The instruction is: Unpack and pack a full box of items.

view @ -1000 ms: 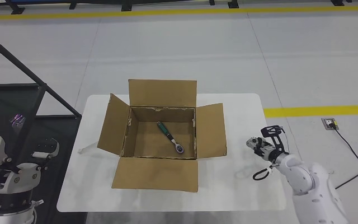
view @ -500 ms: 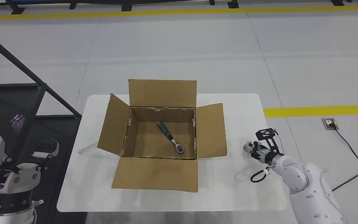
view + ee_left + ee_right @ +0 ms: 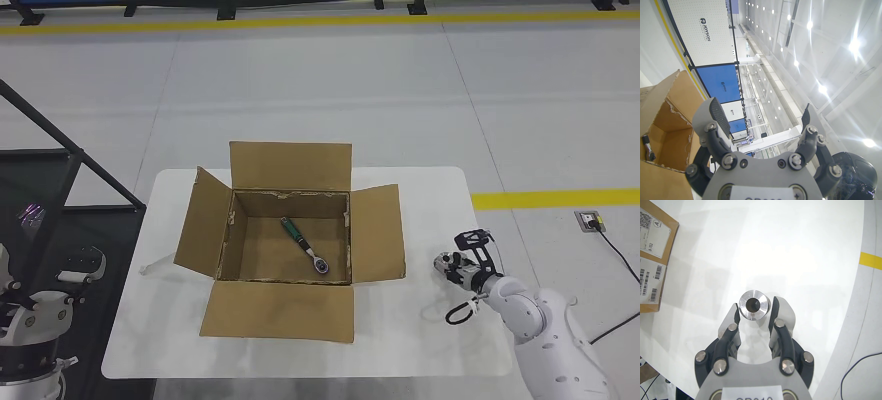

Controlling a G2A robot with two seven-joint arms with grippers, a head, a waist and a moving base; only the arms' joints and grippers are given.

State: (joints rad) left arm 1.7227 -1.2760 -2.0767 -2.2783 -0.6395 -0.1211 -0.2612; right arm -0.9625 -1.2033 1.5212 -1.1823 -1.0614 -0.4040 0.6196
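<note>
Because it stands on end with its bore facing straight up, the steel socket gives the right gripper two clean curved sides to take. The jaws are open wider than the socket, and the ribbed pads leave a gap beside it, so the grip reads as merely flanking the part rather than closed on it. The base rests on the surface.

The socket is on the white table, on its right-hand part, near the cardboard box but clear of the box's right flap. That looks like a deliberate laying-out spot, one that leaves the box mouth free. All four flaps are folded outward, which keeps the opening wide for reaching in.

Inside, a ratchet wrench with a green handle lies diagonally on the floor of the box, so the packing seems under way but not finished.

The left gripper is on the other side of the box, tilted up towards the ceiling. It is spread wide and holds nothing, probably parked out of the way.
</note>
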